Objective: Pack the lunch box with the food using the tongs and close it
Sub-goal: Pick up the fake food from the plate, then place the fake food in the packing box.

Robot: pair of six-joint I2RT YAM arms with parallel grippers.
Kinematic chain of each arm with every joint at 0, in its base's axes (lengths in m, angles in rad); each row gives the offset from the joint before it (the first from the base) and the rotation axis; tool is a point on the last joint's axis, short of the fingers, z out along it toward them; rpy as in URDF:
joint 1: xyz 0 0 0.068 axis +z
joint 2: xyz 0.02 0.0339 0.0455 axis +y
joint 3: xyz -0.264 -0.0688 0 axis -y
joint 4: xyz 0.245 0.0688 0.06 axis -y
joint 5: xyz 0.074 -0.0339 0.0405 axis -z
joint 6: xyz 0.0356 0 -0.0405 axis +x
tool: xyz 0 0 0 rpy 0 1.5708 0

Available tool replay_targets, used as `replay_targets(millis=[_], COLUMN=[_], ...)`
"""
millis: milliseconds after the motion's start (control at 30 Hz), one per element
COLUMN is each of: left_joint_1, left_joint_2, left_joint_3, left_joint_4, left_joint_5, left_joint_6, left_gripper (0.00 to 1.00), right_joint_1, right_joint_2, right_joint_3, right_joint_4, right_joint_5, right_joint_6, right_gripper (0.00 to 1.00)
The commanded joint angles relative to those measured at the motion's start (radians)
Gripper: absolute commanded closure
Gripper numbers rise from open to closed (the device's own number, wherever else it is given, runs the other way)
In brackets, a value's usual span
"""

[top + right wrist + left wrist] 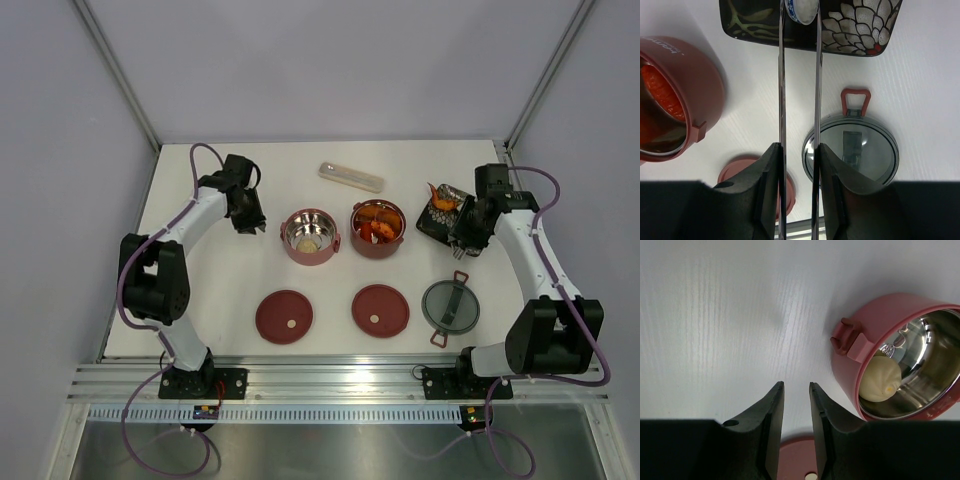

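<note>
**Top view:** left bowl (312, 258) holds a pale piece (308, 243). Right bowl (378, 251) holds orange food (378, 226). Two disc lids (285, 316) and grey lid (451, 305) lie nearer the bases.

**Left wrist:** left gripper (796, 387) narrowly parted, empty, above the table (715, 315) beside the left bowl.

**Right wrist:** right gripper (799, 147) clamps the tongs (781, 75). The tips flank, seemingly pinch, a white piece (801, 10) over the black tray (855, 30).

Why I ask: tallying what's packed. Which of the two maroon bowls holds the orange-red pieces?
The right-hand bowl, nearer the black tray; orange-red pieces show inside it. The left bowl holds only one pale round piece.
</note>
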Motion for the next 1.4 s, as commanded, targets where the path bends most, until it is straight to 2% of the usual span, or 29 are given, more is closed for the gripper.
replay_targets(millis=[0,500,767,967,1167,1367], left_joint_1=[-0.009,-0.012,-0.012,-0.009,0.002,0.019], left_joint_2=[0.031,0.022,0.024,-0.016,-0.039,-0.073], left_joint_3=[0.027,0.019,0.021,0.039,0.104,0.082], left_joint_4=[0.025,0.026,0.025,0.015,-0.023,-0.017], left_joint_5=[0.050,0.051,0.046,0.031,0.018,0.001], left_joint_6=[0.008,0.009,-0.001,-0.012,-0.009,-0.026], left_gripper=[0.69,0.68,0.67,0.67,0.67,0.67], right_joint_1=[0.005,0.005,0.077,0.204,0.393,0.570], right_joint_2=[-0.052,-0.038,-0.024,-0.001,0.039,0.118], right_joint_3=[0.080,0.245,0.386,0.475,0.503,0.528], right_joint_4=[-0.014,-0.059,-0.109,-0.134,-0.134,-0.115], right_joint_5=[0.033,0.007,-0.074,-0.077,-0.067,-0.065], right_joint_6=[0.008,-0.018,-0.036,-0.027,-0.008,0.007], right_gripper=[0.87,0.90,0.91,0.94,0.94,0.94])
